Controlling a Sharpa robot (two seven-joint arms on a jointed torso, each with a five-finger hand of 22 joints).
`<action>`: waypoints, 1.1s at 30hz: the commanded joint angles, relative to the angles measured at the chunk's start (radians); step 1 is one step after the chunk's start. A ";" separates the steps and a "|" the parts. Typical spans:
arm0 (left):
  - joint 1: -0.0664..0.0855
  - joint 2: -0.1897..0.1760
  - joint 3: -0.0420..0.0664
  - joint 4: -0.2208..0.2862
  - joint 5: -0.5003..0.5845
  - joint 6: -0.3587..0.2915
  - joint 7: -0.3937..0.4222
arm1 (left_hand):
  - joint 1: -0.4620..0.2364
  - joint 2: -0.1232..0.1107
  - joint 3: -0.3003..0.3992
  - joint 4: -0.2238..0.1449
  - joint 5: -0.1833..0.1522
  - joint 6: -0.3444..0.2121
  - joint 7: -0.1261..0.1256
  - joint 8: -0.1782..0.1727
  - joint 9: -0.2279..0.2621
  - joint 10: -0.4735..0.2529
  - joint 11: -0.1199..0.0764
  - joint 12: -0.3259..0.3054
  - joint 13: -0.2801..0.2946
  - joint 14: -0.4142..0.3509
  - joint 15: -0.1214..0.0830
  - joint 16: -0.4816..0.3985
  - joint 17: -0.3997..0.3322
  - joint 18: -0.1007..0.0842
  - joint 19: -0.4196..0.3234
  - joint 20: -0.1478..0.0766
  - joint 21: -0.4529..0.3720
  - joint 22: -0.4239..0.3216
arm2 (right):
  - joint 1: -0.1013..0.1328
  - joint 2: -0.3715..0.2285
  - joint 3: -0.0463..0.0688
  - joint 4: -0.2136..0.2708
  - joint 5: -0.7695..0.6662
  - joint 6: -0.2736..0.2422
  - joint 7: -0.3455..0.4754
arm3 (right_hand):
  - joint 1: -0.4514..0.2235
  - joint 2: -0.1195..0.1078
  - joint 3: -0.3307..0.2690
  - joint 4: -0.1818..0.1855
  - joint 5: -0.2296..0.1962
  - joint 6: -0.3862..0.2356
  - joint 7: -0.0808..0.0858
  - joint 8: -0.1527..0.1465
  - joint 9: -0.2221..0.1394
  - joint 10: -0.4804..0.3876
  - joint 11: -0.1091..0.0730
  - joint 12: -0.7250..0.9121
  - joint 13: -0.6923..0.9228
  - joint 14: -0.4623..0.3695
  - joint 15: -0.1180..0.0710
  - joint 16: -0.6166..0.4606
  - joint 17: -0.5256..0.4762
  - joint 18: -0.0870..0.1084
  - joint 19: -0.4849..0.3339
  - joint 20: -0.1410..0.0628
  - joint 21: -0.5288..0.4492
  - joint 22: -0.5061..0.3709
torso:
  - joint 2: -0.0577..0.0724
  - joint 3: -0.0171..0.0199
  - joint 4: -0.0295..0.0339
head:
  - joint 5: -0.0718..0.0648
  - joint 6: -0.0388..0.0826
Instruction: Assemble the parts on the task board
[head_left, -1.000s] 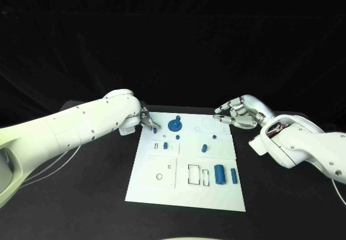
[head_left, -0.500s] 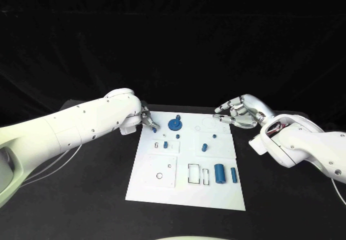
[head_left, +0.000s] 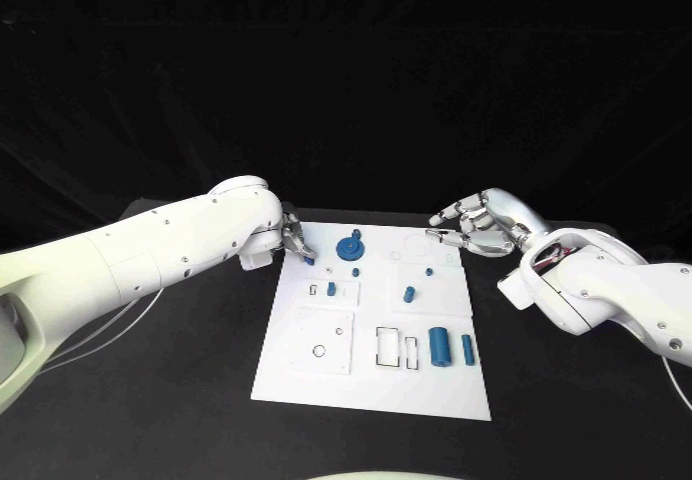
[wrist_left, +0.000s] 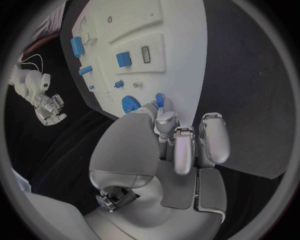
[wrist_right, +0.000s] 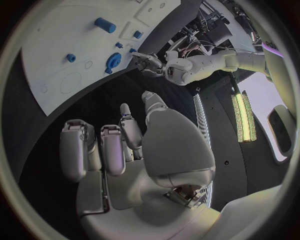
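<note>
The left silver hand (head_left: 294, 242) is pinching a small blue peg (head_left: 309, 260) between thumb and fingertip at the far left corner of the white rectangular task board (head_left: 368, 385), which is lying mid-counter (head_left: 173, 400). The right silver hand (head_left: 483, 226) is hovering just beyond the board's far right corner, fingers loosely curled, holding nothing.
</note>
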 joint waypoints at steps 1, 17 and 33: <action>-0.001 -0.006 0.000 0.012 0.037 0.004 0.017 | 0.040 0.001 0.100 -0.041 0.002 -0.002 0.002 0.011 0.014 -0.002 0.000 -0.006 -0.004 0.094 0.005 0.003 0.226 -0.001 0.000 0.000 0.003 0.001 | -0.001 0.001 0.000 -0.001 -0.002 0.013 0.010 | -0.009 0.004 -0.006 -0.001 0.007 -0.007 -0.001 0.004 0.001 -0.006 0.000 -0.004 0.001 0.058 -0.007 -0.005 0.078 0.019 -0.006 -0.002 -0.006 0.151 | 0.000 0.0003 0.0006 | 0.000 0.002; -0.001 -0.133 0.002 0.211 0.125 -0.070 0.048 | 0.010 -0.115 0.337 -0.089 -0.001 -0.003 0.003 0.046 0.051 0.015 0.000 -0.005 -0.009 0.094 0.004 0.004 0.228 -0.003 0.004 0.000 0.007 0.012 | -0.001 -0.001 0.000 -0.007 0.001 0.010 0.011 | -0.008 0.006 -0.006 0.000 0.007 -0.007 -0.001 0.005 0.001 -0.005 0.000 -0.003 0.002 0.058 -0.008 -0.006 0.077 0.020 -0.007 -0.002 -0.008 0.150 | -0.002 0.0002 0.0025 | 0.010 0.004; -0.013 -0.165 -0.003 0.285 -0.017 -0.028 0.047 | -0.006 -0.178 0.370 -0.128 -0.004 0.022 -0.002 0.051 0.054 0.048 -0.006 0.025 0.021 0.095 0.000 0.006 0.230 -0.009 0.023 -0.002 0.022 0.041 | -0.006 0.000 0.000 -0.008 0.002 0.011 0.013 | -0.009 0.007 -0.007 0.001 0.008 -0.007 -0.001 0.005 0.002 -0.004 0.000 -0.003 0.002 0.058 -0.008 -0.006 0.077 0.019 -0.007 -0.002 -0.007 0.150 | -0.001 0.0001 -0.0006 | 0.018 0.004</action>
